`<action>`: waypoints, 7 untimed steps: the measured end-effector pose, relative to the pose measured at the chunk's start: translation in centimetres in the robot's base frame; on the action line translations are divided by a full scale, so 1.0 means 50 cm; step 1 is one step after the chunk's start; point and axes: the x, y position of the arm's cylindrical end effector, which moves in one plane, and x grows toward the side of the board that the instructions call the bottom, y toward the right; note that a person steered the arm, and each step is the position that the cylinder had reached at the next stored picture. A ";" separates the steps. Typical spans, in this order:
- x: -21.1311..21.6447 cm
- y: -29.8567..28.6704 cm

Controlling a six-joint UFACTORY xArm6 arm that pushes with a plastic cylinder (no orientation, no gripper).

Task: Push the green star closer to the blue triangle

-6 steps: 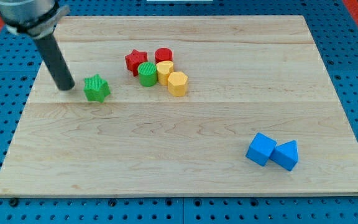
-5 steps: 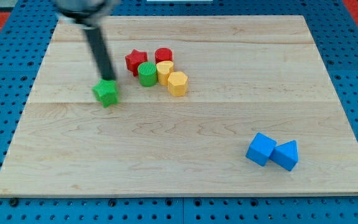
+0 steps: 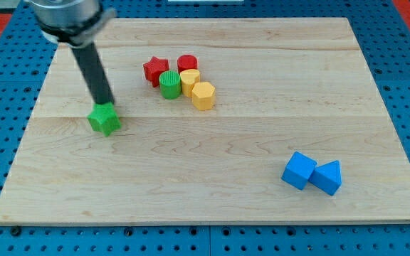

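Still far from done, judging by the wide stretch of wooden board lying between pusher and goal. Best handled by coming round behind the green star, onto its side facing the view's upper left, so that star and blue triangle line up ahead of the push. Best kept slow and centred too, since an off-centre nudge on a pointed shape would likely spin it aside rather than carry it along. Also worth steering below the cluster up and to the view's right of the rod: red star, red cylinder, green cylinder, yellow heart and yellow hexagonal block, all packed together and well apart from the path if the line stays low.

No jaws fitted, so nothing to open, close or hold: only a straight dark rod ending in my tip. Sits right at the green star's top edge, apparently touching it, with the star just below towards the view's bottom. Lies far down and to the view's right of that tip, the blue triangle, touching or nearly touching the blue cube on its left.
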 end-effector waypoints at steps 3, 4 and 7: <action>-0.075 -0.069; 0.020 -0.163; 0.081 0.273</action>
